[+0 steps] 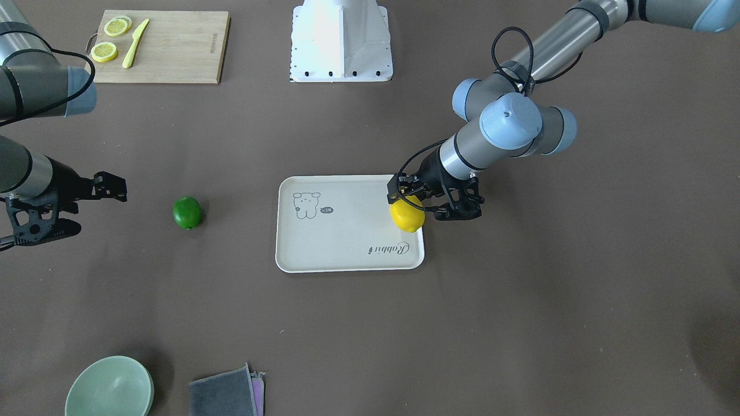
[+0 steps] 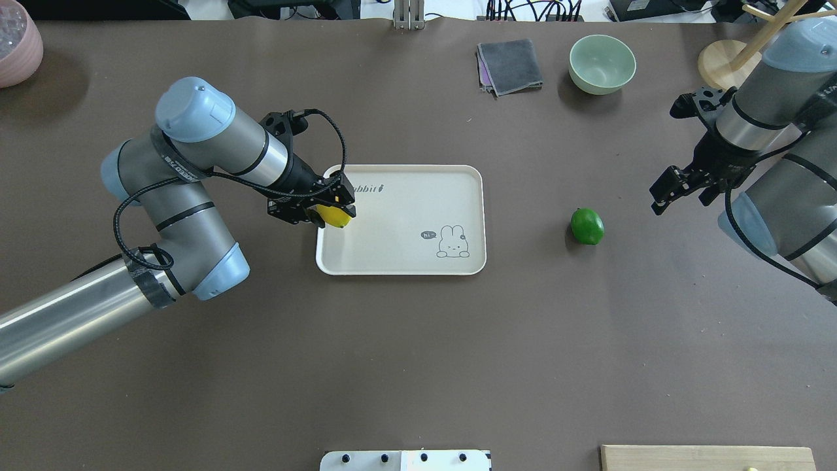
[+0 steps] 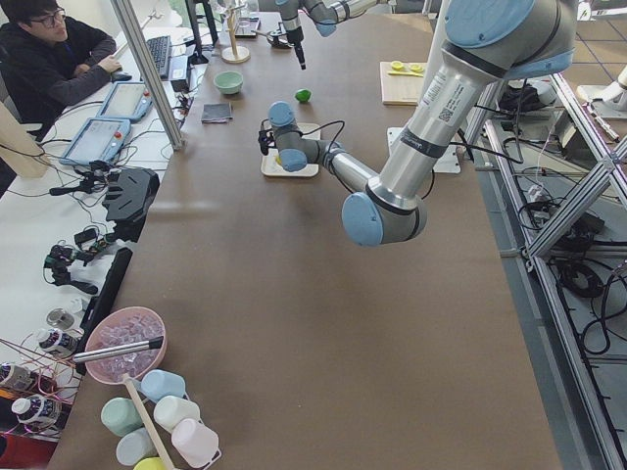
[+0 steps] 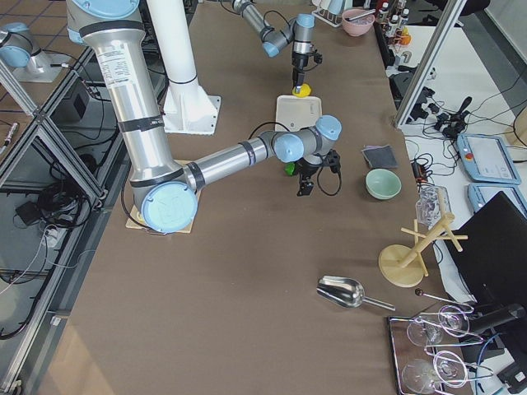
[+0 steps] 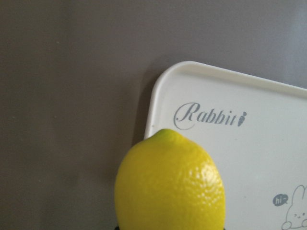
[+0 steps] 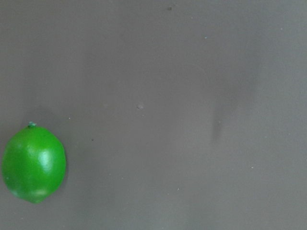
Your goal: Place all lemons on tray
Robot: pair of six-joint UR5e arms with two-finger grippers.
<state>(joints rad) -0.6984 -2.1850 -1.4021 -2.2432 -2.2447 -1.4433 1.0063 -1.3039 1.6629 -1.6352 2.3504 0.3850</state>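
Observation:
My left gripper (image 1: 411, 207) is shut on the bright yellow lemon (image 1: 407, 215) and holds it over the edge of the off-white tray (image 1: 347, 257) nearest my left arm. In the left wrist view the lemon (image 5: 170, 184) overlaps the tray's rim (image 5: 158, 96) near the "Rabbit" print. The glossy green lemon (image 2: 586, 226) lies on the table to the right of the tray (image 2: 405, 252), apart from it. My right gripper (image 2: 680, 196) is open and empty, right of and above the green lemon (image 6: 33, 163).
A wooden cutting board (image 1: 173, 52) with lemon slices and a yellow knife is at my near right corner. A green bowl (image 2: 601, 63), a grey cloth (image 2: 510, 65) and a wooden stand (image 2: 722, 62) are at the far side. A pink bowl (image 2: 16, 42) sits far left.

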